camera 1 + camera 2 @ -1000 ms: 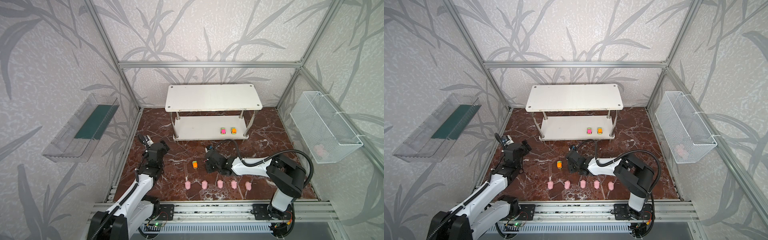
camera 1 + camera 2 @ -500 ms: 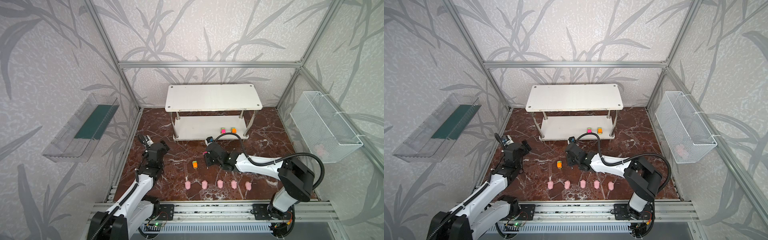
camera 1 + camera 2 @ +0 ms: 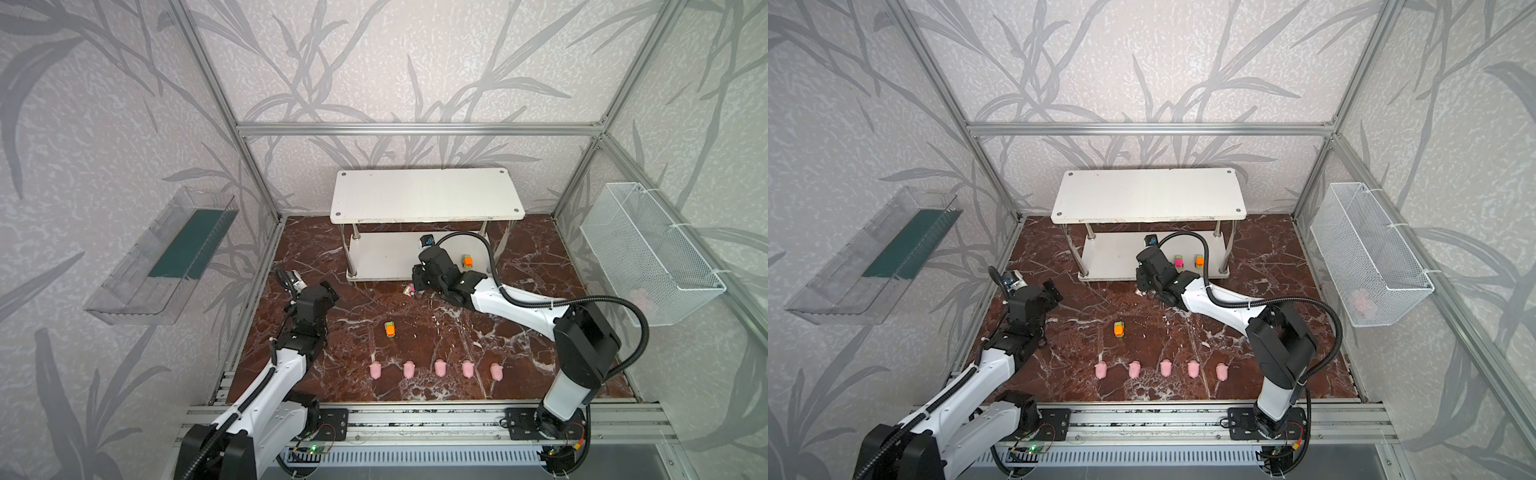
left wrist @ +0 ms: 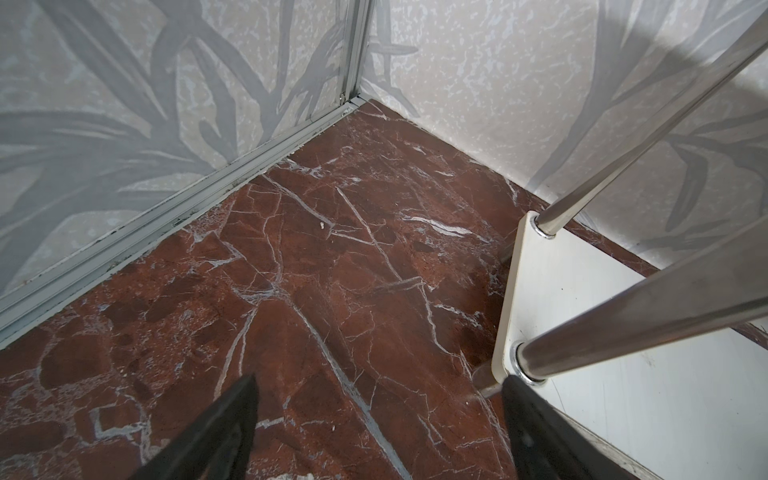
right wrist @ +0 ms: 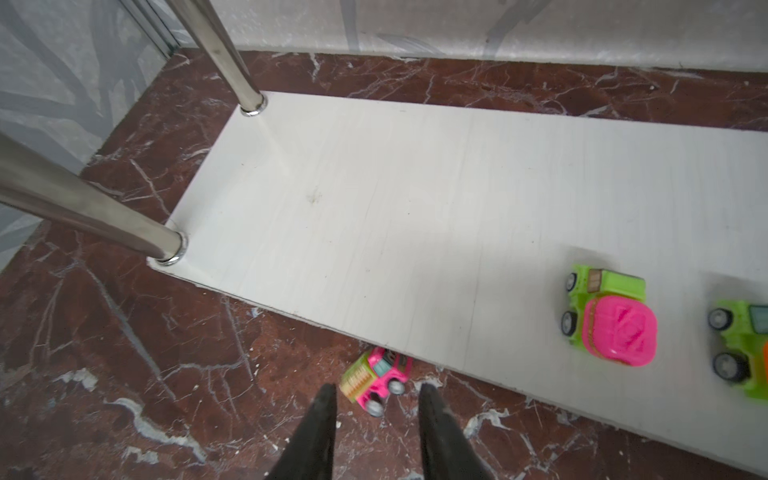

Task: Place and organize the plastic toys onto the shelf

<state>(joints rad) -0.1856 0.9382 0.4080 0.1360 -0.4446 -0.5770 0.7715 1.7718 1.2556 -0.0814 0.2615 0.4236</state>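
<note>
Right tool point(image 5: 377, 386) is raised well above the counter at the front edge of the shelf point(image 3: 428, 195), by the lower tier, with its fingers partly spread. A pink toy car point(image 5: 376, 380) lies tipped on the counter point(image 3: 449, 332) just off that edge. It's well below the fingertips and doesn't look pinched from here.

Two cars stand on the lower tier toward its right end: a green car with pink top point(image 5: 606, 320) and an orange-topped car point(image 3: 468, 261) just beside it. Another orange car point(image 3: 390, 329) sits alone mid-counter.

Five pink pigs point(image 3: 439, 368) stand in a row along the front of the counter, spaced apart and not touching.

Left tool point(image 4: 380, 378) is spread wide with nothing between its fingers, hovering over the counter just beside the shelf's left front post point(image 4: 623, 332).
</note>
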